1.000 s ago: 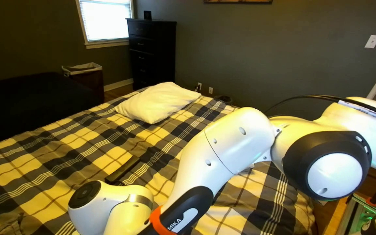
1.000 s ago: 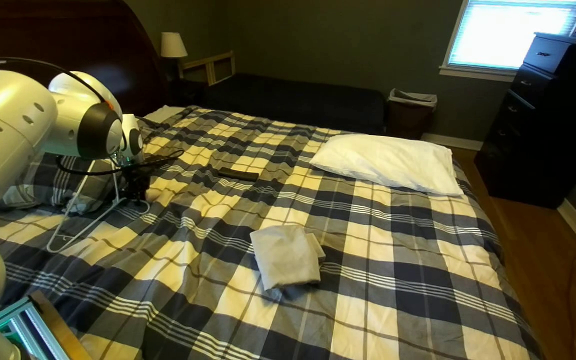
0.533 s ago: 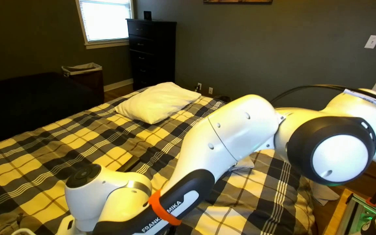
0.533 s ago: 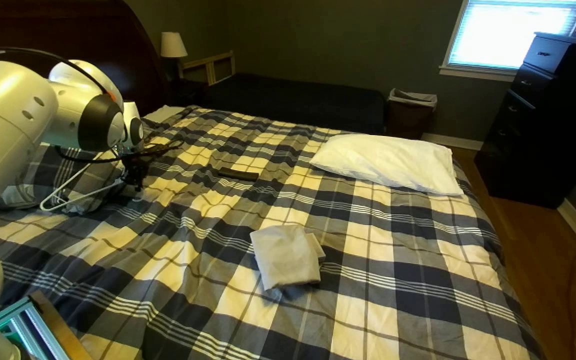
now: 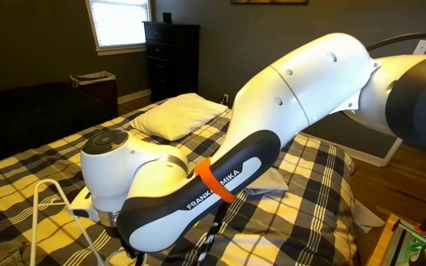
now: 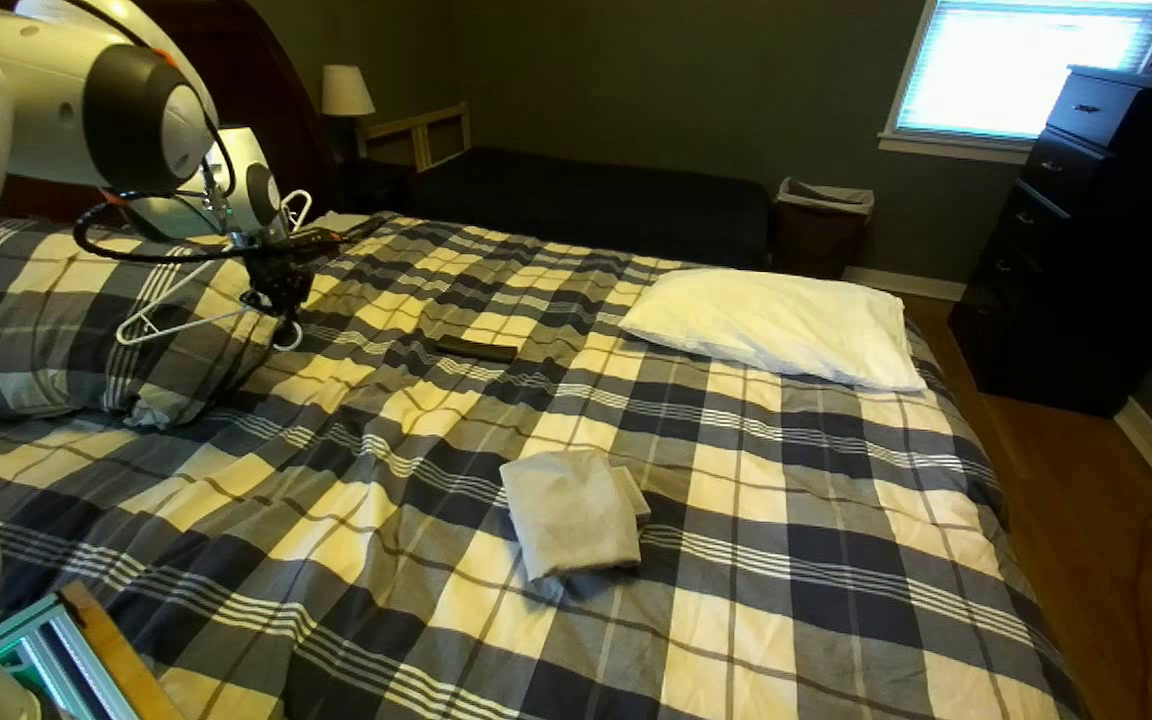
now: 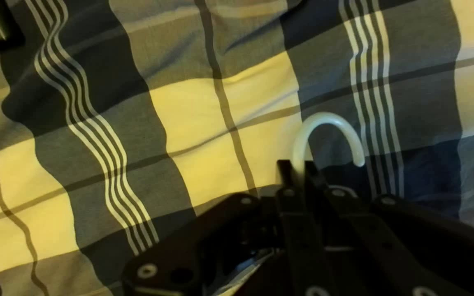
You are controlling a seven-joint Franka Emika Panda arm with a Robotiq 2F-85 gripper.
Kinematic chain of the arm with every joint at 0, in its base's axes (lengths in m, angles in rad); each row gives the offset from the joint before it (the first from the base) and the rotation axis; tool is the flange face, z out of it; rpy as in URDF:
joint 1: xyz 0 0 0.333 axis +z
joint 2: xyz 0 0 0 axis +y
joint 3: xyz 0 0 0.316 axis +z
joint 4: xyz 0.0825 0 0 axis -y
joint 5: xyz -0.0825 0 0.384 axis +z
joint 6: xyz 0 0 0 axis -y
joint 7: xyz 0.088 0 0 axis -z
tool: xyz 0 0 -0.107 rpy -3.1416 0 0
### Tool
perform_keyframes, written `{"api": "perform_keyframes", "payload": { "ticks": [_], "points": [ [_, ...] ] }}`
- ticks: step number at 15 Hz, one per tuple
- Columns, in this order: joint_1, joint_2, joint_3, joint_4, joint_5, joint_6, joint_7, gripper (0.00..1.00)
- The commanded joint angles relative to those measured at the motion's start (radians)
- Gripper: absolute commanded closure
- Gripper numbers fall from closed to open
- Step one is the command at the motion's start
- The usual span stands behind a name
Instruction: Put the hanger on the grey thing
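The white hanger shows in an exterior view [image 6: 186,326] as a thin triangle, held in the air above the bed near the plaid pillow. Part of its outline rises at the left in an exterior view [image 5: 34,221]. My gripper [image 6: 285,322] is shut on the hanger just below its hook; in the wrist view the hook [image 7: 328,118] sticks out past the fingertips. The grey thing, a folded pale grey cloth [image 6: 576,515], lies flat on the bed, well away from the gripper. It is partly hidden behind the arm in an exterior view [image 5: 270,181].
A white pillow [image 6: 776,325] lies toward the far side of the bed. A black bar-shaped object [image 6: 476,348] lies on the plaid cover. A plaid pillow [image 6: 46,320] stands under and behind the arm. The robot's base frame [image 6: 101,650] is at the near bed edge.
My arm has risen and lifted the hanger higher off the bed. The hanger has swung, and one corner now shows behind the wrist. The grey cloth has not moved.
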Motion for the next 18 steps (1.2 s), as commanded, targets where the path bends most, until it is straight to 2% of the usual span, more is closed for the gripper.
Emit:
{"api": "perform_keyframes", "payload": {
  "ticks": [1,2,10,14,15,18],
  "points": [
    [-0.009,-0.013,0.006,-0.015,-0.007,-0.005,0.013,0.92],
    [-0.011,-0.021,0.006,-0.028,-0.008,-0.006,0.019,0.98],
    [-0.230,-0.301,0.094,-0.457,0.269,0.012,0.149,0.98],
    [-0.265,-0.463,0.066,-0.666,0.332,0.047,0.291,0.98],
    [-0.248,-0.345,0.070,-0.521,0.296,0.004,0.224,0.92],
    [-0.261,-0.429,0.063,-0.619,0.309,0.017,0.270,0.92]
  ]
}}
